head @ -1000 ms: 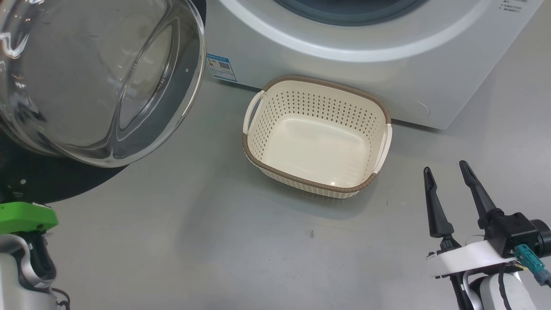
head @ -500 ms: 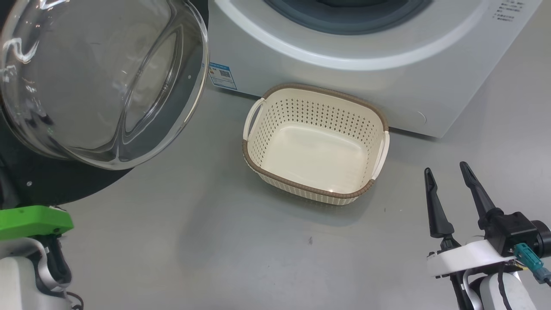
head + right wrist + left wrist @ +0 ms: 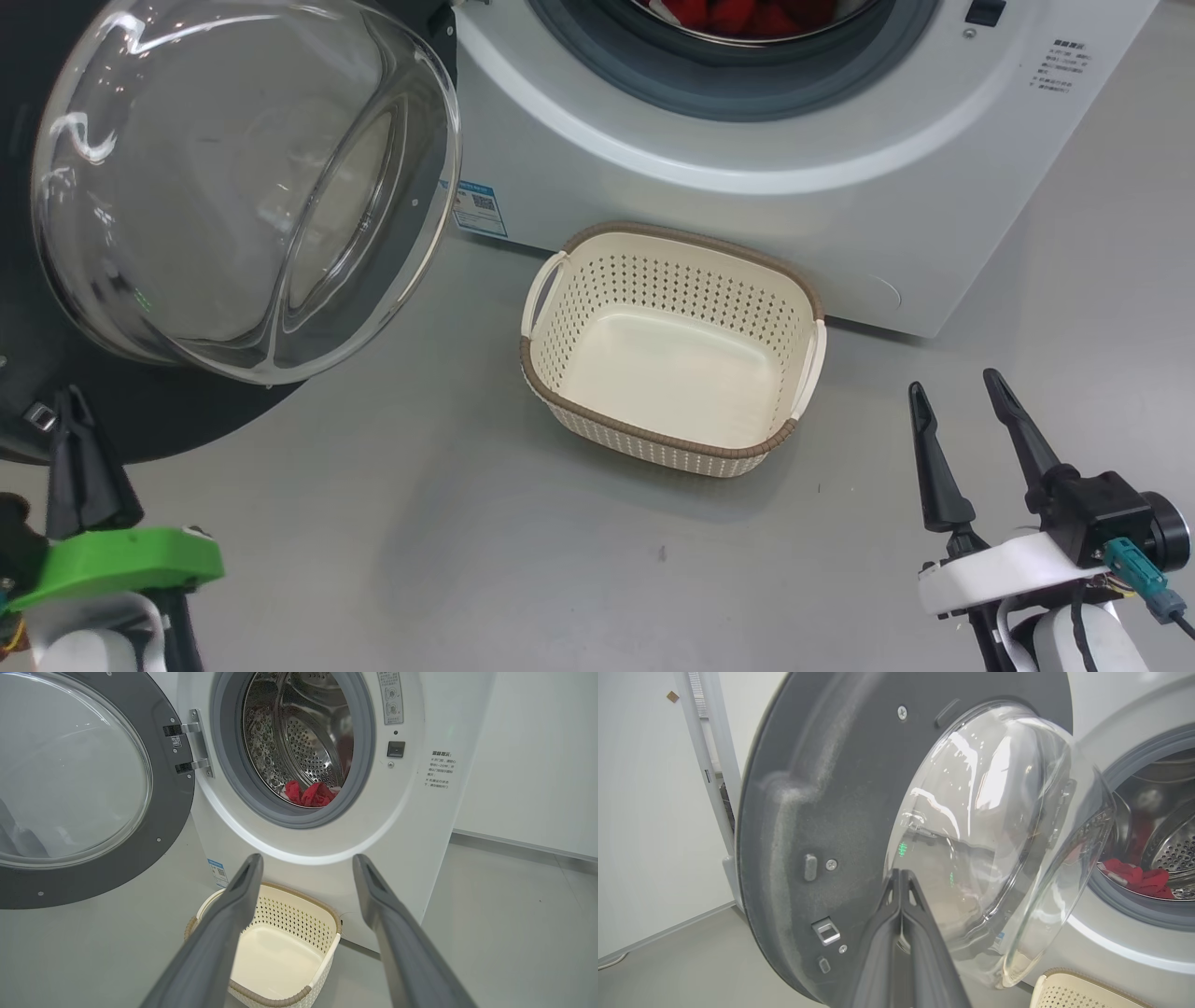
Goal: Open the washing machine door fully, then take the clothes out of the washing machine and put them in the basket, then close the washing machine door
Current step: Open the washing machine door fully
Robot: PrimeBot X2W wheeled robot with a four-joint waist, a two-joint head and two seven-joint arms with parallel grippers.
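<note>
Just floor (image 3: 467, 392) between door (image 3: 233, 187) and basket (image 3: 672, 280)

The clothes (image 3: 738, 13) are cut by the head view's top edge — print (tiny) on the blue label (image 3: 479, 208) is unreadable.

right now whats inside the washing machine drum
Red clothes lie bunched at the bottom of the steel drum. The grey seal covers their lower edge; how many pieces cannot be told.
</note>
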